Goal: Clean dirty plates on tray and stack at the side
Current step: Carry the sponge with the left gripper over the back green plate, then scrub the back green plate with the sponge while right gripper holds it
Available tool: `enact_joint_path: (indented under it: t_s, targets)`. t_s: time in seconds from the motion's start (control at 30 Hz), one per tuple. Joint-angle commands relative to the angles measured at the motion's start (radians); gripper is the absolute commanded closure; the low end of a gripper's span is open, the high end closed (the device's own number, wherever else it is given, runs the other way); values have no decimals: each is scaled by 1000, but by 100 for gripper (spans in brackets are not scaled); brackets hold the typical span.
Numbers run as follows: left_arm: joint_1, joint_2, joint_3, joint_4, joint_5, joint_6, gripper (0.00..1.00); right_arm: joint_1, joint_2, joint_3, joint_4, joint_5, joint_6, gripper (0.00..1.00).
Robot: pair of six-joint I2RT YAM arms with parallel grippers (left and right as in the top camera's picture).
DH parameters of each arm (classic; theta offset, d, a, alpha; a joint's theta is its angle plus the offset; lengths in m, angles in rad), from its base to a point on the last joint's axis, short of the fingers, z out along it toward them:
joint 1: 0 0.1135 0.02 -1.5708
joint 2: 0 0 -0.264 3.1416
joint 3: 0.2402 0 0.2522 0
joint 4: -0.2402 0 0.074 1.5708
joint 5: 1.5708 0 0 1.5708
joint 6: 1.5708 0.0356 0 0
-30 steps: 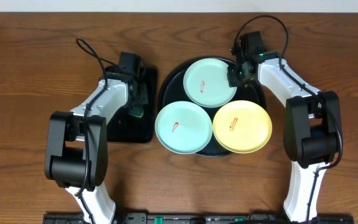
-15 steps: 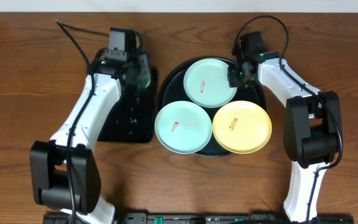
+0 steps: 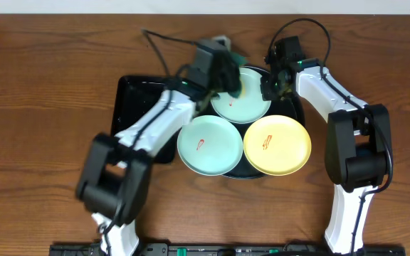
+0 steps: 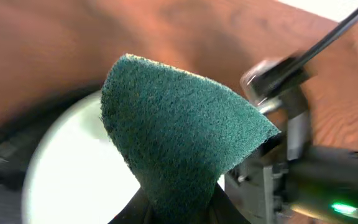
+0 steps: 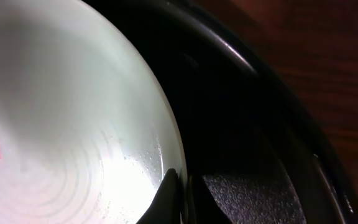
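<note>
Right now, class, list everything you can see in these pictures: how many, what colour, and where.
far mint plate: one, pale mint-blue, far side of the round tray, red smear
near mint plate: one, pale mint-blue, tray's near left, red smear
yellow plate: one, yellow, tray's near right, red smear
round tray: one, glossy black, mid-table, under the plates
rectangular tray: one, black, left of the round tray
scouring pad: one, green, over the far mint plate
table: one, brown wood
left pincer: one, black, shut on the scouring pad
right pincer: one, black, at the far mint plate's right rim; grip unclear
</note>
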Motion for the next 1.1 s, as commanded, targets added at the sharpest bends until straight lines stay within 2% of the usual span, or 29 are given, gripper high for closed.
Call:
enact_joint_path:
  t_s: [0.0,0.27,0.4,0.57,0.77,0.9,1.07]
  targets:
    - [-4,81,8,14,15,-106,87,22,17,-9,-29,-16,-14,99]
    - [-3,205,8,93,61,-180,87,32,17,-9,-44,-16,-14,99]
    - [-3,249,8,110,40,-172,87,34,17,-9,-57,-16,-14,99]
    - [-2,284,8,-13,-139,-13,88,45,17,-9,-69,-16,-14,99]
    - [-2,282,25,-130,-284,181,88,50,17,-8,-76,-16,-14,99]
    - [-2,282,60,-221,-379,246,88,50,17,-9,-83,-16,-14,99]
    - [-2,282,121,-304,-438,248,88,51,17,-9,-88,-16,-14,99]
